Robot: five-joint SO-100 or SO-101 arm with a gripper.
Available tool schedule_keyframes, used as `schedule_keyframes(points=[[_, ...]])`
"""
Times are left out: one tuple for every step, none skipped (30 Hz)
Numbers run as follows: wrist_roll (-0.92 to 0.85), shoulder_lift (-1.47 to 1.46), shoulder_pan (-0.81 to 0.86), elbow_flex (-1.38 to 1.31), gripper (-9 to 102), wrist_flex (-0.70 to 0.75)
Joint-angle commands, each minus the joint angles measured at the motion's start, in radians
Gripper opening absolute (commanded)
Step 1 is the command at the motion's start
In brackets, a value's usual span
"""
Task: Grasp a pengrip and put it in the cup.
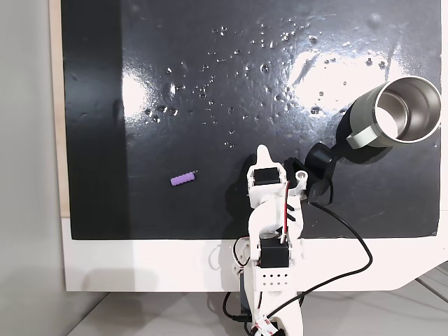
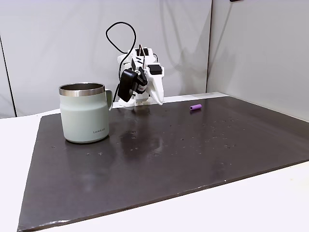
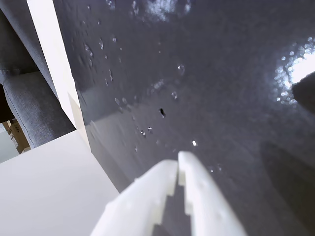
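Pincer [image 3: 178,161] seemingly closed, empty, well apart from pengrip [image 1: 182,179]

Bright overhead light throws white glare patches across the glossy black mat [image 1: 210,105] in a fixed view; the wrist view's near gripper [image 3: 178,164] is blurred.

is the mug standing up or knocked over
Upright. In a fixed view the cup stands on its base on the dark mat, rim level on top; from above its open mouth faces up.
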Motion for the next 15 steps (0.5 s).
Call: schedule_keyframes(points=[[-0.02,0.009,-0.026,-0.003,0,-0.035],[-0.02,0.009,-0.026,-0.003,0,-0.035],[-0.021,0.009,-0.028,-0.003,0,-0.035],[-0.021,0.009,-0.028,-0.003,0,-0.035],[-0.021,0.009,-0.029,-0.003,0,-0.035],[-0.023,0.009,-0.029,-0.003,0,-0.035],[-0.023,0.009,-0.029,-0.003,0,-0.035],[-0.025,0.009,-0.029,-0.003,0,-0.035],[-0.025,0.009,-0.031,-0.003,0,-0.035],[-0.026,0.009,-0.032,-0.003,0,-0.035],[-0.029,0.009,-0.037,-0.003,0,-0.035],[-0.035,0.009,-0.044,-0.003,0,-0.035],[-0.038,0.009,-0.054,-0.003,0,-0.034],[-0.044,0.009,-0.063,-0.008,0,-0.025],[-0.046,0.009,-0.072,-0.018,0,-0.002]])
